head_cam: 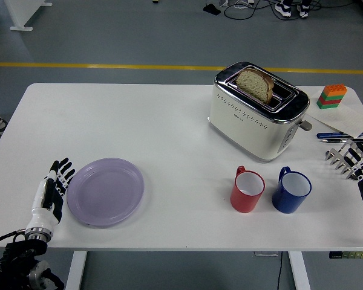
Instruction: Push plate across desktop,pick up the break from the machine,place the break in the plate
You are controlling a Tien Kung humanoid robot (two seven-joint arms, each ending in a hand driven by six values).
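Left hand (51,192) flat, fingers extended, against plate (106,191) rim; right hand (358,160) open, empty.

white table (169,133) | on it: purple plate (105,191), toaster (257,112), red mug (247,190), blue mug (291,191), toy bricks (331,96), pens (336,136)
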